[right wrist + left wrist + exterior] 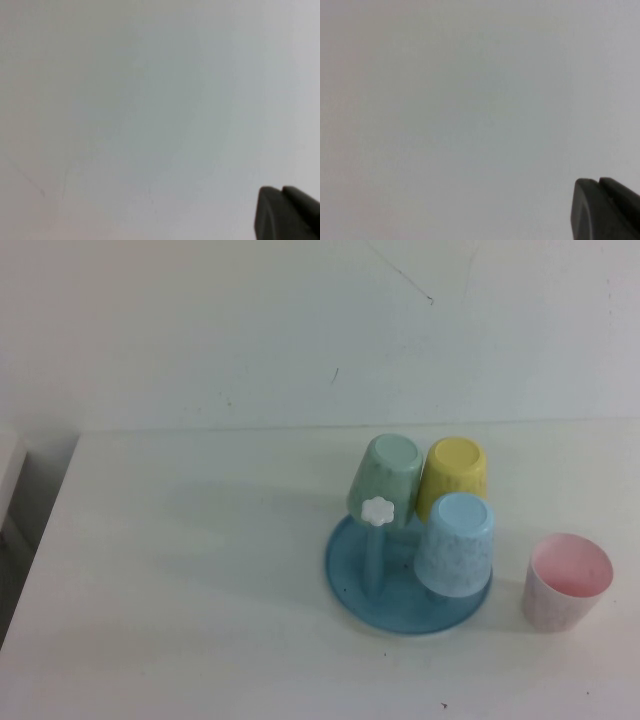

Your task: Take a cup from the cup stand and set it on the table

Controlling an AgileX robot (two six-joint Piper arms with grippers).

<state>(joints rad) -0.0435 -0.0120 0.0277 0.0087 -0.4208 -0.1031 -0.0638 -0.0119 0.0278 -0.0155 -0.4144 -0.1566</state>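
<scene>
The mint-green cup [386, 478] hangs upside down on a peg at the back left of the blue cup stand [360, 585], right of the middle of the white table [200, 570]. A bare peg with a white flower knob [380, 510] stands just in front of it. Neither arm shows in the high view. My left gripper [598, 181] shows only as dark fingertips pressed together over bare white surface. My right gripper [281, 189] looks the same, fingertips together, holding nothing.
A yellow cup [453, 475] and a light blue cup [455, 545] also hang upside down on the stand. A pink cup [567, 582] stands upright on the table right of the stand. The table's left edge runs at the far left.
</scene>
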